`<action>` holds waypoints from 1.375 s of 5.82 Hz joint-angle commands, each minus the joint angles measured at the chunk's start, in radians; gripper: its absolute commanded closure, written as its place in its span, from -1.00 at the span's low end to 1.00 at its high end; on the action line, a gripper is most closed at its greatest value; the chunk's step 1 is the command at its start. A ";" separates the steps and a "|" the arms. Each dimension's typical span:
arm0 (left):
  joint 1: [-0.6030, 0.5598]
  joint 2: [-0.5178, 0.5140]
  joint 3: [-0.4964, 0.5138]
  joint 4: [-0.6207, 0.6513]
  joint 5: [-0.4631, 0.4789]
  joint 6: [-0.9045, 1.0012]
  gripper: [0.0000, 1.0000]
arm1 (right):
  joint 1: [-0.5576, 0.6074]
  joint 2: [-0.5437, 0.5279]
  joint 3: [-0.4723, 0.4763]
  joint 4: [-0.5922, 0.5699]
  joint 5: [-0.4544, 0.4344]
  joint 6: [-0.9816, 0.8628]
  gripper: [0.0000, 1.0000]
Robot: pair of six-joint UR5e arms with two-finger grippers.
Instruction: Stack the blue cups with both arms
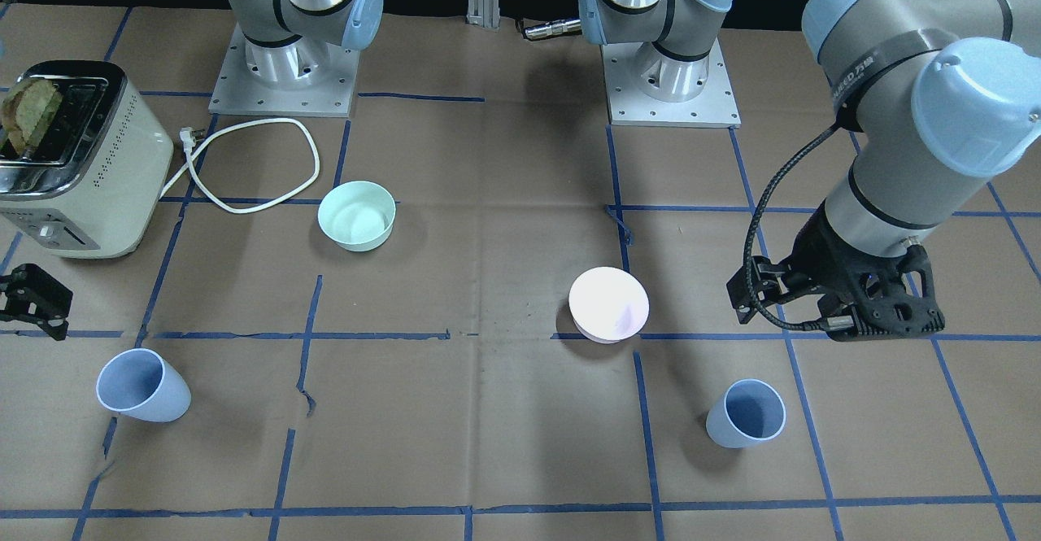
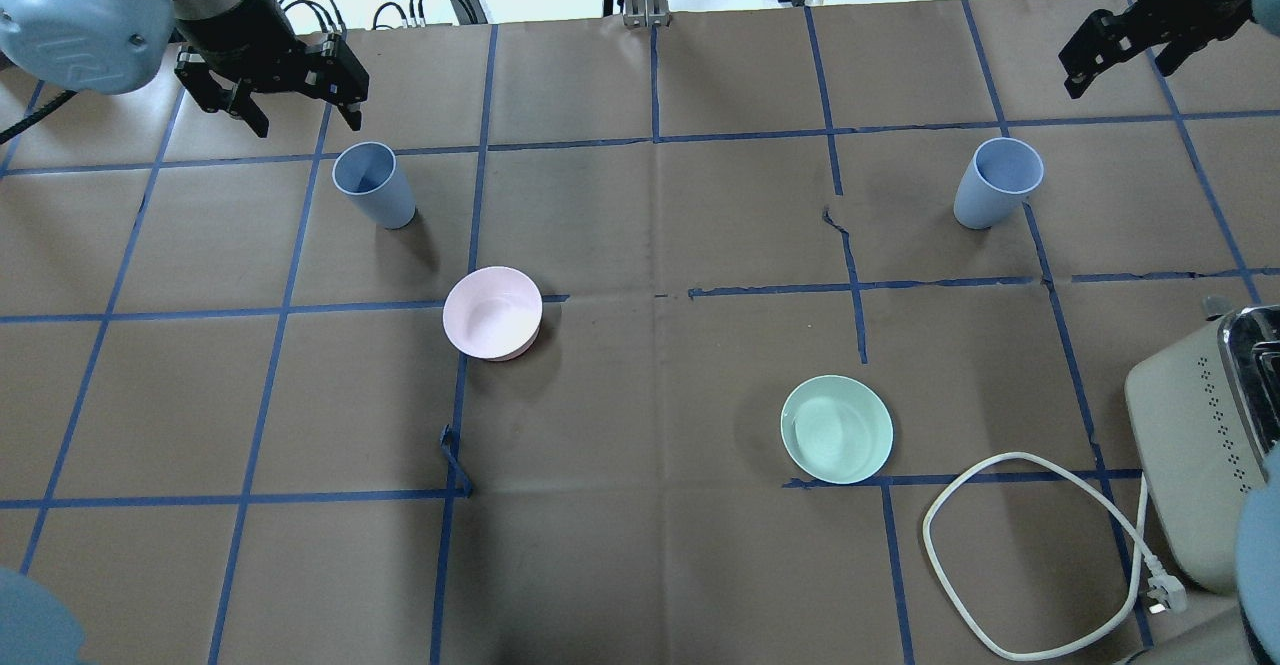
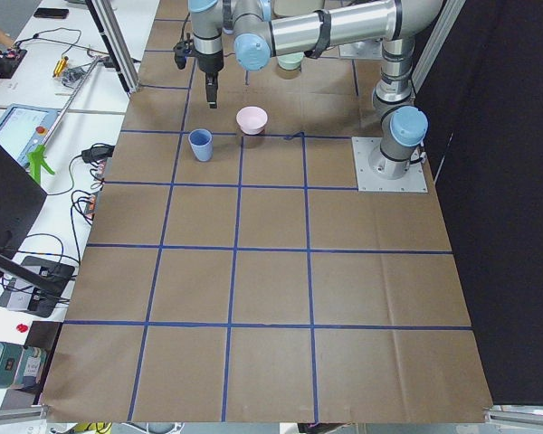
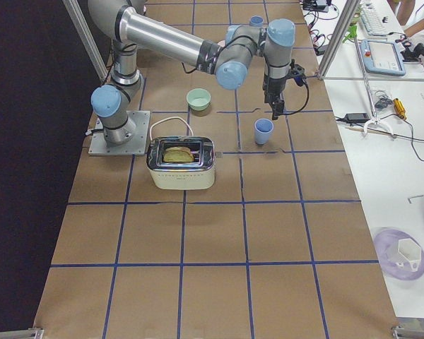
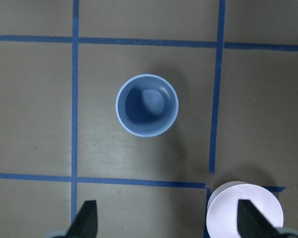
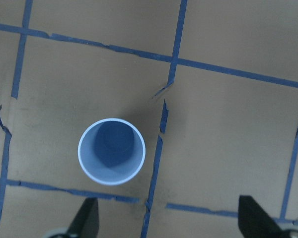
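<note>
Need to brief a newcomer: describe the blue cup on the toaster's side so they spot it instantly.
Find the cream toaster beside the robot's right arm base. On that same side, farther from the robot's bases, stands an upright blue cup. It is taller than the nearby mint-green bowl, and its twin stands far off near the pink bowl.

Overhead and front cameras face each other, steeply down, sharing the pink bowl (image 2: 492, 311). End cameras look along the table (image 3: 271, 271). Wrist cameras look straight down, near, on the blue cups (image 5: 147, 105) (image 6: 111, 157).
</note>
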State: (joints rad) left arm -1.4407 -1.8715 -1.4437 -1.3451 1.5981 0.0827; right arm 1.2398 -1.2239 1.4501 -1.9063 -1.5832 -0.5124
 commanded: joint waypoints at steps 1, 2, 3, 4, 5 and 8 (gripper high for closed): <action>-0.004 -0.102 -0.003 0.107 0.000 0.002 -0.95 | -0.002 0.104 0.009 -0.049 0.028 0.041 -0.98; -0.004 -0.142 -0.003 0.150 -0.001 0.000 -0.95 | -0.002 0.119 0.044 -0.069 0.041 0.072 -0.98; -0.016 -0.187 -0.004 0.182 -0.003 0.000 -0.95 | -0.002 0.119 0.093 -0.115 0.032 0.069 -0.99; -0.020 -0.224 -0.004 0.188 -0.006 0.002 -0.94 | -0.002 0.119 0.134 -0.153 0.025 0.066 -0.99; -0.026 -0.253 -0.006 0.214 -0.006 0.002 -0.92 | -0.002 0.116 0.153 -0.154 0.023 0.067 -0.99; -0.032 -0.273 -0.007 0.215 -0.006 0.012 0.70 | -0.002 0.115 0.153 -0.154 0.026 0.075 0.81</action>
State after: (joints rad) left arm -1.4721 -2.1385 -1.4520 -1.1317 1.5923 0.0902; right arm 1.2379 -1.1081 1.6023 -2.0599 -1.5574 -0.4408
